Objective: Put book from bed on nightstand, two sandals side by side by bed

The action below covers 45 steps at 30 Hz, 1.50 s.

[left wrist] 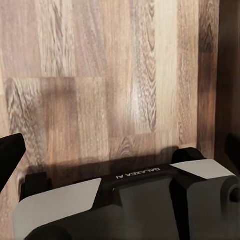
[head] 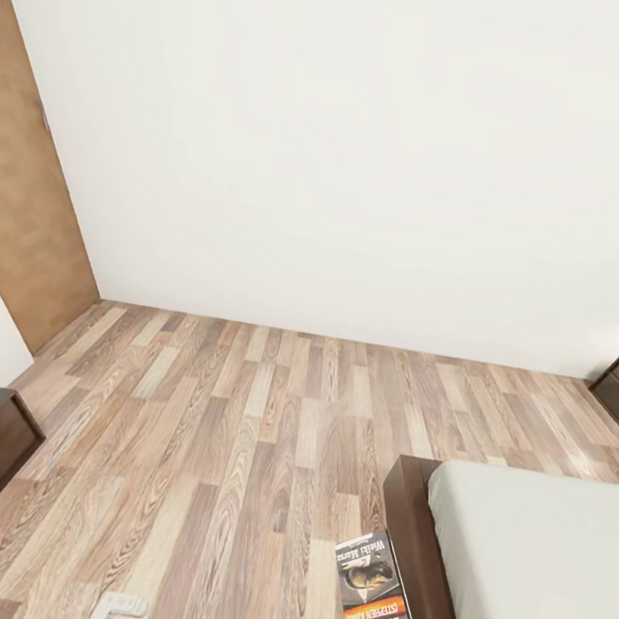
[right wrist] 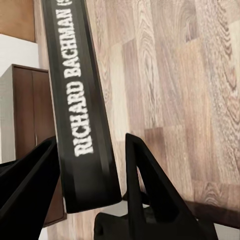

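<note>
R claw (right wrist: 90,170) gripping book (head: 371,597), beside bed (head: 529,562)

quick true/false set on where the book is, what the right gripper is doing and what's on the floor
1. The right gripper is shut on the book. True: in the right wrist view its two fingers stand on either side of the spine.
2. The book lies flat on the mattress. False: it is held up beside the bed, over the wood floor.
3. The spine reads "Richard Bachman". True.
4. A blue sandal lies on the floor in the head view. False: none can be seen there.
5. The left gripper holds a sandal. False: nothing is between its fingers, just floor beyond.
</note>
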Available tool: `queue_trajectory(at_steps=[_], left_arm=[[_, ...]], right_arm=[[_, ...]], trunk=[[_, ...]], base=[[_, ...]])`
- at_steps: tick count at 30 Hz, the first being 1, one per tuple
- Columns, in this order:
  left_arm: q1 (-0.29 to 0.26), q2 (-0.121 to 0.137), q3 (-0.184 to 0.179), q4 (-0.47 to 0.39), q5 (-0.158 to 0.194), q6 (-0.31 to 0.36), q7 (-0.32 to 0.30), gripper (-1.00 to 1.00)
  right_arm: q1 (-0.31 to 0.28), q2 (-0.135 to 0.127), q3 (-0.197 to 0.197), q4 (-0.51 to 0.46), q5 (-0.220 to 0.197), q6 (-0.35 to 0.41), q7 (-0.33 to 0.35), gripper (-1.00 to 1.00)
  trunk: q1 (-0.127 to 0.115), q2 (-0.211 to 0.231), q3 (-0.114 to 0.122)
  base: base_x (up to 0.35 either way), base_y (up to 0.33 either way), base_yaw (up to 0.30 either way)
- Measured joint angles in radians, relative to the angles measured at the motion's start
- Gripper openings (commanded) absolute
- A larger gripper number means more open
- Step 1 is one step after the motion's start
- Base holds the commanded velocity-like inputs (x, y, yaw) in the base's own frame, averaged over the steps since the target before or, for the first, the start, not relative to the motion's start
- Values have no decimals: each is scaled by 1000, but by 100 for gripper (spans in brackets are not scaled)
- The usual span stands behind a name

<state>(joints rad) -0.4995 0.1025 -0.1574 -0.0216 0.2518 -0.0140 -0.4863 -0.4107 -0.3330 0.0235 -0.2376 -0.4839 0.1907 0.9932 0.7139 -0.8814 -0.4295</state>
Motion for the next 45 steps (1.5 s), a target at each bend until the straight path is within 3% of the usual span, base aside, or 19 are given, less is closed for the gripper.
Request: queue_trajectory(at_steps=[26,31,37,40,45], left_arm=[[0,-1,-1,0,-1,0,-1,100],[0,-52,-1,0,-1,0,-2,100],[0,-65,-1,0,0,-1,-2,100],[0,-58,1,1,2,0,-2,100],[0,-22,3,1,3,2,-1,100]], right_arm=[[0,-1,0,0,0,0,1,-100],[0,-1,0,0,0,1,3,-100],[0,-1,0,0,0,1,3,-100],[0,-1,0,0,0,1,4,-100],[0,0,0,0,0,1,3,-100]], trunk=[[0,0,42],[0,0,50],[0,0,59],[0,0,64],[0,0,72]], base=[[0,0,0],[0,0,0],[0,0,0],[0,0,0],[0,0,0]])
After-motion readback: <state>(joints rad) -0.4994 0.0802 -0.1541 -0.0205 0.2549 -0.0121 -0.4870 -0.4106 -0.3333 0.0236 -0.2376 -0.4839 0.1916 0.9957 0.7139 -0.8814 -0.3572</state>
